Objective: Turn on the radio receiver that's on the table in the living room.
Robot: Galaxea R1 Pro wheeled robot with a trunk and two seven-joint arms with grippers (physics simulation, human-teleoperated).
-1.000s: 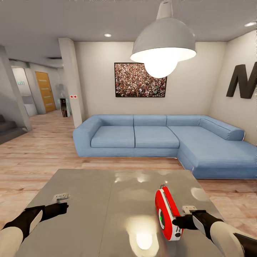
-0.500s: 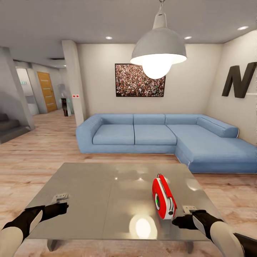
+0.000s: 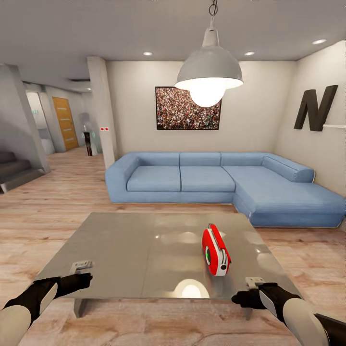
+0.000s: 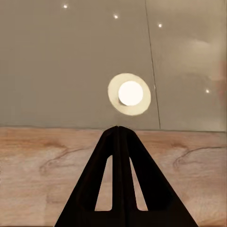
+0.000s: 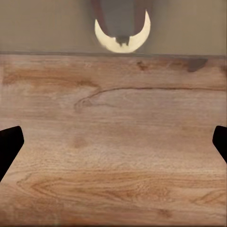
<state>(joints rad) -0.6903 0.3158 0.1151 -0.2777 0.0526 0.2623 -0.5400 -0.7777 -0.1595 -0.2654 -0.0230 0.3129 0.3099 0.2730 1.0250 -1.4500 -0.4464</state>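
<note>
The red radio receiver [image 3: 216,251] stands upright on the grey table [image 3: 125,250], right of centre. Left gripper [image 4: 118,130] jaws clenched; right gripper [image 3: 239,299] jaws released, both at the near edge

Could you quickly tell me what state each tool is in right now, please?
Left tool: shut, holding nothing.
Right tool: open, holding nothing.

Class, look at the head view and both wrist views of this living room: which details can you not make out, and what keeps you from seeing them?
- radio receiver: far face hidden by its own body, head view.
- right gripper: fingertips cut off by frame edges, right wrist view.
- table: legs mostly hidden under its top, head view.
- sofa: right end cut by frame edge, head view.
</note>
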